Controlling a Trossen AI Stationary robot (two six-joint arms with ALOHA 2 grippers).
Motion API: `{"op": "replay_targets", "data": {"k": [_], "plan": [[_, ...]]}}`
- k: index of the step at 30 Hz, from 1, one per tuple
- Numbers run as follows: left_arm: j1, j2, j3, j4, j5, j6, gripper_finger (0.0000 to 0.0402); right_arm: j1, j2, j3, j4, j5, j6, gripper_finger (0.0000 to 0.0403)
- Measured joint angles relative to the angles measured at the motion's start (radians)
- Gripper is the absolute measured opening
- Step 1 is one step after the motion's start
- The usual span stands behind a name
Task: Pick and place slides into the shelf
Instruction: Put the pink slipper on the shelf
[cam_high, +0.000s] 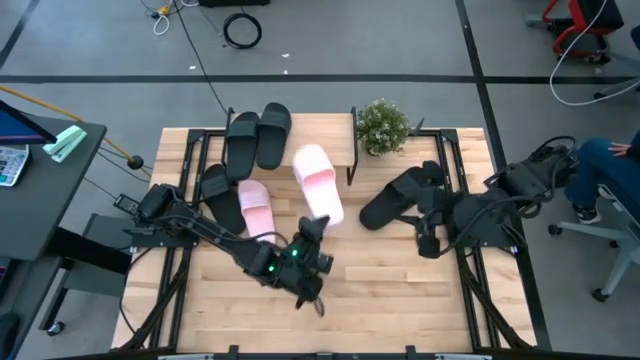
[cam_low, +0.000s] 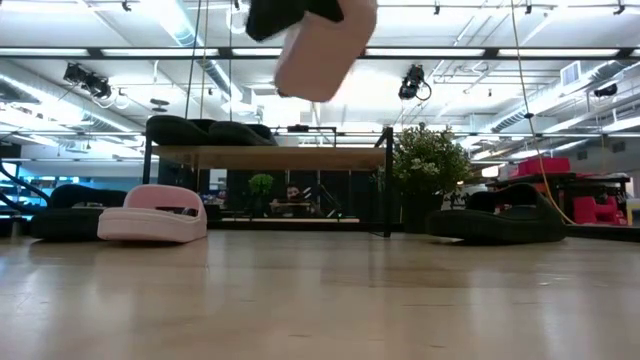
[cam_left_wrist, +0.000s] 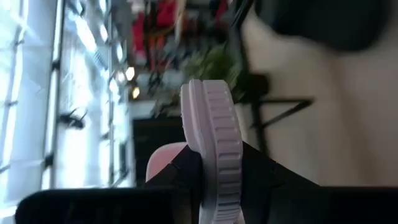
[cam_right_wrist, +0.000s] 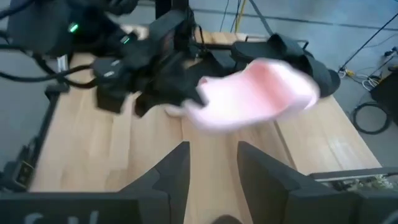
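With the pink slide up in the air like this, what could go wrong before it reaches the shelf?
1. The left hand pinches the lifted pink slide only by its end; it could swing or slip out.
2. The shelf top already holds two black slides, so room is tight.
3. The plant beside the shelf could get knocked.

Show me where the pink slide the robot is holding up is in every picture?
High view: the pale pink open-toe slide sits mid-table, in the left gripper.
Low view: top middle, lifted off the table.
Left wrist view: centre, ridged sole edge-on.
Right wrist view: centre, blurred.
Shared landmark: the small green potted plant.
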Motion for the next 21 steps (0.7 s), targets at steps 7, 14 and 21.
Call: {"op": "replay_targets", "data": {"k": [7,14,21], "plan": [[0.089,0.0,0.0,-0.06,0.047,-0.023,0.0075,0.0,0.07,0.0,-0.051,0.0,0.037,0.0139],[0.213,-0.016,0.001,-0.086,0.251,-0.117,0.0075,0.0,0.127,0.0,-0.138,-0.001,0.105,0.0139],[0.307,-0.015,0.001,-0.091,0.285,-0.143,0.0075,0.0,0.14,0.0,-0.174,-0.001,0.112,0.0139]]}}
